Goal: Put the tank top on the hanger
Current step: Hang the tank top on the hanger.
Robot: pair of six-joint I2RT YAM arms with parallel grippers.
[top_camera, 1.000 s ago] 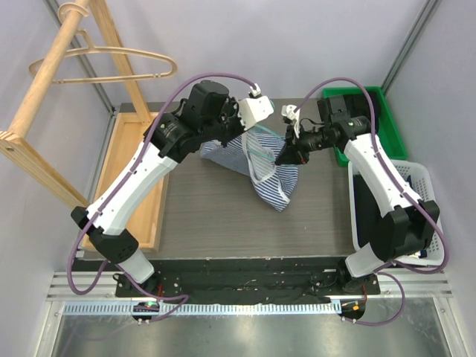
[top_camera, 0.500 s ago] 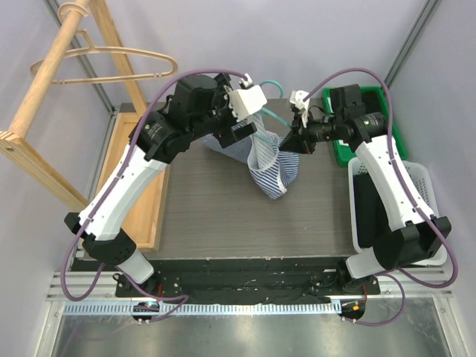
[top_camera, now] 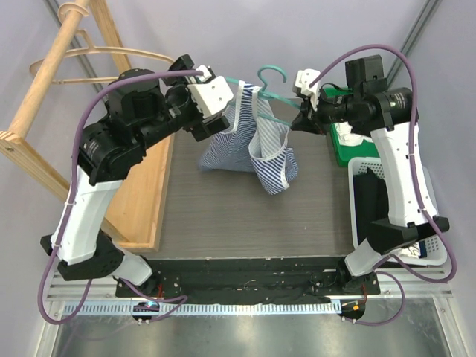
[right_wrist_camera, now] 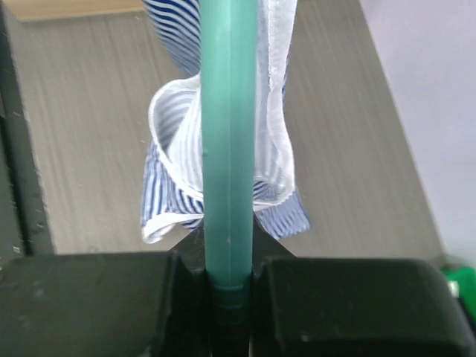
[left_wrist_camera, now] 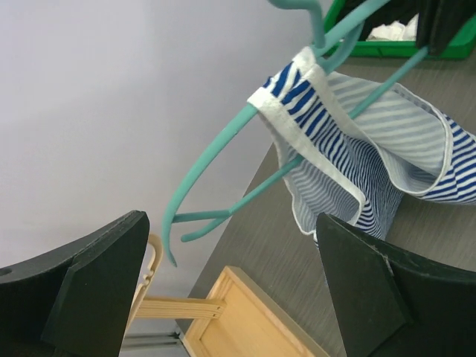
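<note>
My right fingers [right_wrist_camera: 89, 305] clamp the hanger [right_wrist_camera: 227, 149], my left fingers [left_wrist_camera: 82, 297] are apart and empty; the tank top [top_camera: 260, 160] looks on by one strap, other side pending.

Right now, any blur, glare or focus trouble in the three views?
Top external: sharp, evenly lit; only glare is on the shiny metal panel at the near edge. Left wrist: navy-and-white striped fabric tank top crisp, left pincer fingers dark, little detail. Right wrist: broad straight teal-green hanger bar sits close and soft, striped cloth behind it slightly blurred.
</note>
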